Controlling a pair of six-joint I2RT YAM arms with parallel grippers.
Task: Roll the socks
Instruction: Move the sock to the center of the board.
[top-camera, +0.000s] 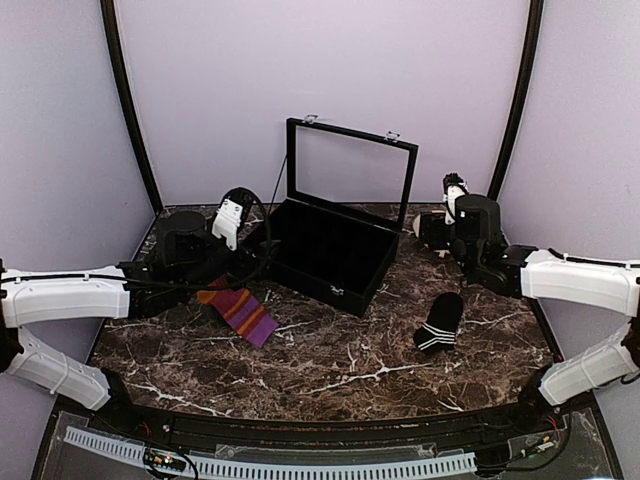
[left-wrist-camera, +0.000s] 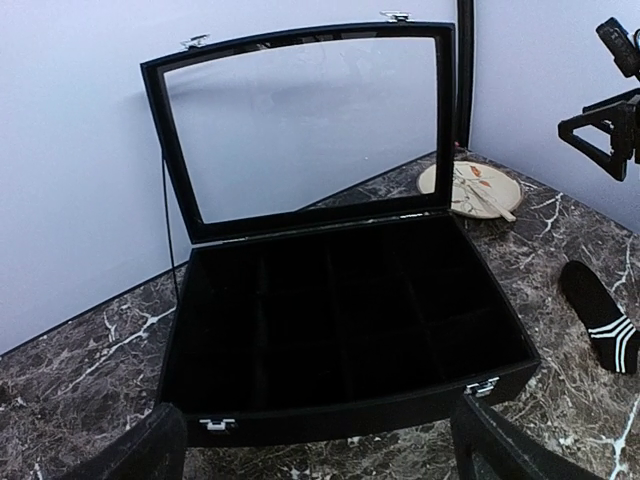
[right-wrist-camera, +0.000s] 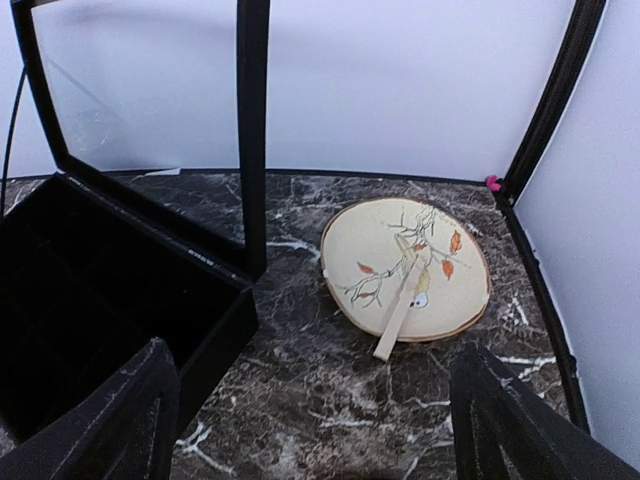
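Marble table (top-camera: 340, 375): dark, white-veined and glossy. On so slick a top, I judge a sock may slide rather than roll under a pushing finger.
Black case (top-camera: 335, 255): sits at the middle-back of the table with its glass lid upright and dividers inside. I can make out nothing in it. The raised lid is the likeliest thing for a swinging arm to strike.
Left arm (top-camera: 70, 295): reaches in from the left, wrist held above the table beside the case's left end.
Right arm (top-camera: 580, 280): reaches in from the right, wrist near the back right corner.
Cream painted disc (right-wrist-camera: 405, 268): lies flat at the back right, just ahead of the right wrist. A low sweep there could knock it.
Striped sock (top-camera: 240, 312): purple, orange and red, flat on the table near the case's front left corner, its upper end hidden beneath the left arm. Coming down on it blind could pinch only a fold.
Black sock (top-camera: 440, 322): lies right of centre, white-banded cuff toward the near edge, well apart from the striped one. Pairing them needs a carry first, and a loose grip could drop it.
Left gripper (left-wrist-camera: 318, 412): fingers spread wide, holding nothing, aimed at the case rather than a sock.
Right gripper (right-wrist-camera: 312, 350): fingers spread wide, holding nothing, aimed at the disc.
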